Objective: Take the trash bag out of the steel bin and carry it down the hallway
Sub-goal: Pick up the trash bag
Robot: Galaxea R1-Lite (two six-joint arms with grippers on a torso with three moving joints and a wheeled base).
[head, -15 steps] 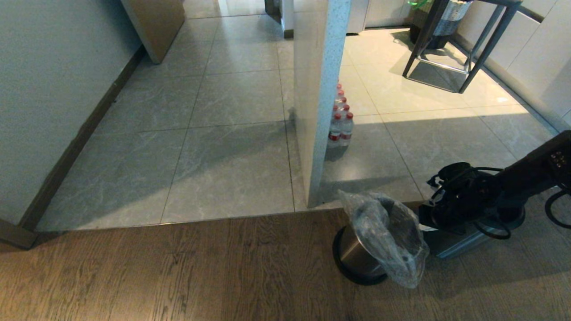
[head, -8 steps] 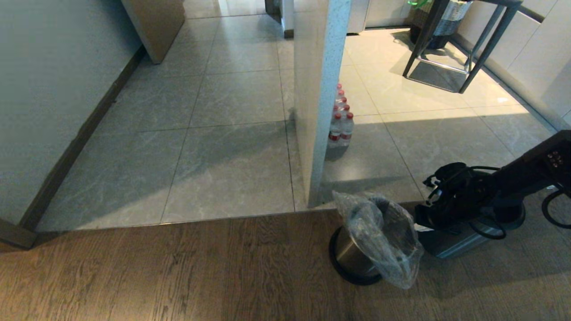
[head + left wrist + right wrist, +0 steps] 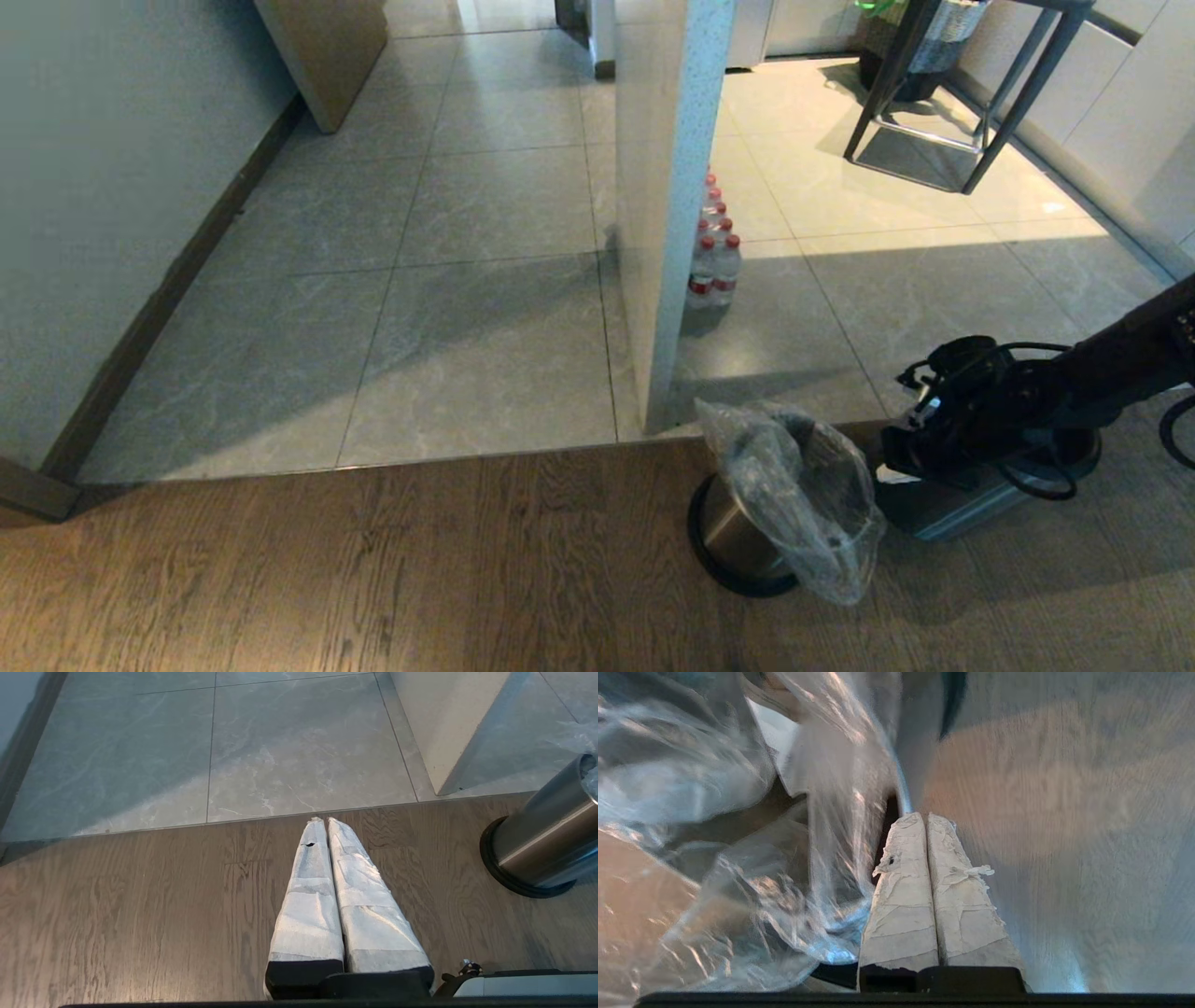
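On the wood floor [image 3: 373, 579], close to its edge with the grey tiles [image 3: 485, 355], the steel bin [image 3: 733, 546] stands upright, the trash bag [image 3: 803, 495] draped over its rim. The right gripper [image 3: 892, 457] sits beside the bag.

Left wrist view: the left gripper [image 3: 322, 823] is clenched, empty, above wood.

Right wrist view: the fingers [image 3: 906, 896] are pressed together, with bag plastic beside them; whether they pinch it I cannot tell.

The steel bin [image 3: 738, 546] and trash bag [image 3: 803, 495] apparently shifted slightly left as the right arm rose.
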